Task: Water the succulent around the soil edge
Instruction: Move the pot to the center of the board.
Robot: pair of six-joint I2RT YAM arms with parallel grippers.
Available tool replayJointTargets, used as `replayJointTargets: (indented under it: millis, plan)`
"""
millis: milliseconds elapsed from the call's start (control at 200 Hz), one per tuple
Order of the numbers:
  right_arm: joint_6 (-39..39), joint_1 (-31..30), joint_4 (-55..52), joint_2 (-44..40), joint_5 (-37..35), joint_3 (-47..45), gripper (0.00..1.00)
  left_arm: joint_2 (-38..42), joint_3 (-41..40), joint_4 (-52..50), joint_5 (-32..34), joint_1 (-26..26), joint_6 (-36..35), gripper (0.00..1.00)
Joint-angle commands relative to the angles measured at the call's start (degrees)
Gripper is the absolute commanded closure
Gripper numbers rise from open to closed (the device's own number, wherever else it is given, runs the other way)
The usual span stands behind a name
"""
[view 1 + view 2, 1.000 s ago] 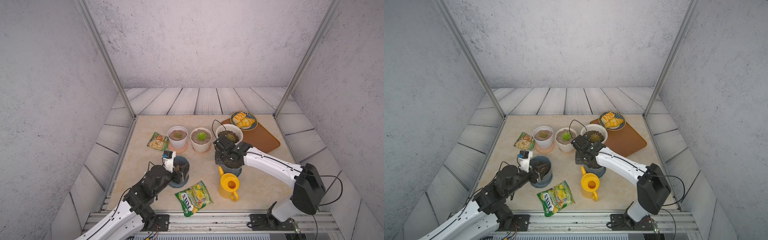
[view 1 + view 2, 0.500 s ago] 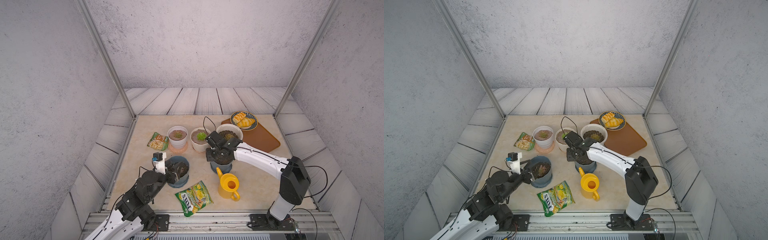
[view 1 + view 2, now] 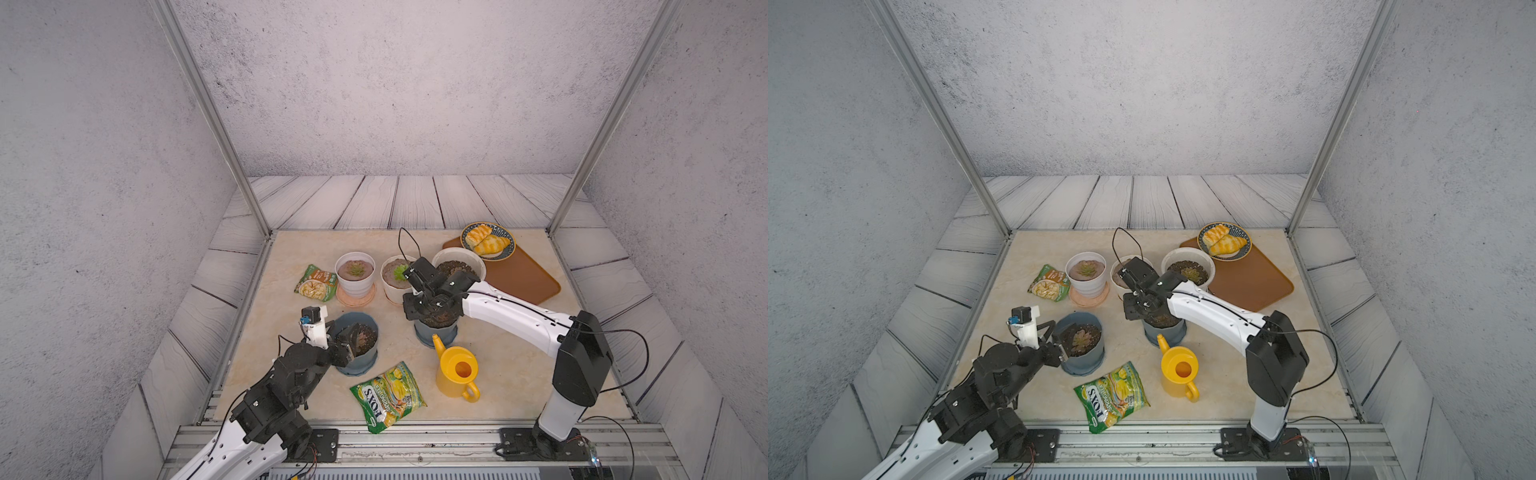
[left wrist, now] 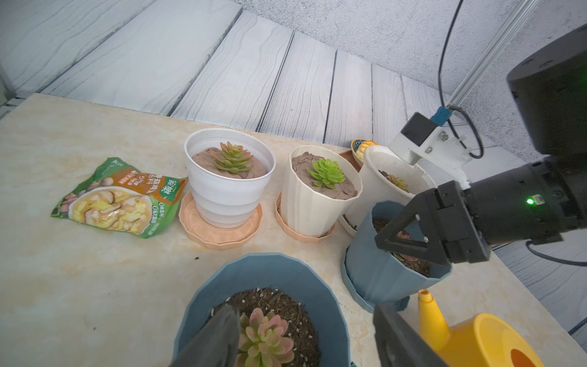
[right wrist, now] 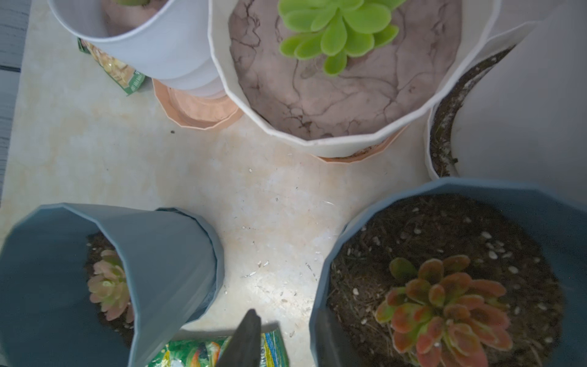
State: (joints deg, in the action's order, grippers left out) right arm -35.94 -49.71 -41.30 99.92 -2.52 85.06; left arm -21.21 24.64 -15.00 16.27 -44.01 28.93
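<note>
Left jaws, released wide, straddle the wall of the left blue pot (image 4: 193,314) beside its pink succulent (image 4: 265,336). Right jaws, partly parted, straddle the rim of the right blue pot (image 5: 476,187); the yellow watering can (image 3: 449,384) stands near, ungripped.

Light: bright, even and diffuse, coming from overhead in both top views.
Shadows: soft and short, pooling under the watering can (image 3: 455,370).
Sheen: a pale patch on the tabletop (image 5: 286,203).
Right wrist view: dimmer and bluish, with the right gripper (image 5: 287,344) blurred at close range.
Edges: the frame posts (image 3: 208,116) splay outward.
</note>
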Motion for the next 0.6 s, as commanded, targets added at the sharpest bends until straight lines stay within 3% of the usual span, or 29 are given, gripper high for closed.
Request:
replayJointTargets:
  millis: [0, 110, 130, 140, 150, 165, 300, 395, 596]
  plan:
    - [3.68, -1.04, -3.24, -6.06, -1.96, -0.04, 0.55, -0.06, 1.42, -3.19, 2.62, -0.29, 1.44, 0.30]
    - [6.83, -1.09, -3.60, -12.14, -2.45, -1.45, 0.46, -0.17, 3.08, -8.42, 3.72, -0.29, 5.23, 0.29]
    - [7.74, -1.09, -3.61, -13.45, -2.56, -1.87, 0.33, -0.11, 3.52, -9.54, 3.48, -0.29, 5.85, 0.29]
    - [8.22, -1.09, -3.50, -14.14, -2.75, -2.19, 0.23, -0.14, 3.73, -9.98, 3.32, -0.29, 6.22, 0.29]
    - [8.58, -1.13, -3.41, -14.95, -2.92, -2.53, 0.06, -0.16, 3.96, -10.60, 3.22, -0.29, 6.51, 0.29]
    - [9.40, -1.14, -3.17, -16.03, -3.25, -2.97, 0.01, -0.19, 4.31, -11.39, 3.07, -0.24, 7.00, 0.29]
    - [17.07, -1.08, 2.17, -28.94, -6.43, -12.54, 0.00, -1.13, 7.38, -18.16, 2.93, -0.20, 11.15, 0.30]
    - [20.48, -1.08, 9.80, -39.73, -10.47, -23.05, 0.00, -1.72, 8.02, -21.47, 2.64, -0.20, 13.50, 0.37]
    - [21.44, -1.03, 25.49, -59.74, -12.06, -44.62, 0.00, -5.95, 8.45, -22.37, 4.43, 0.73, 14.40, 0.37]
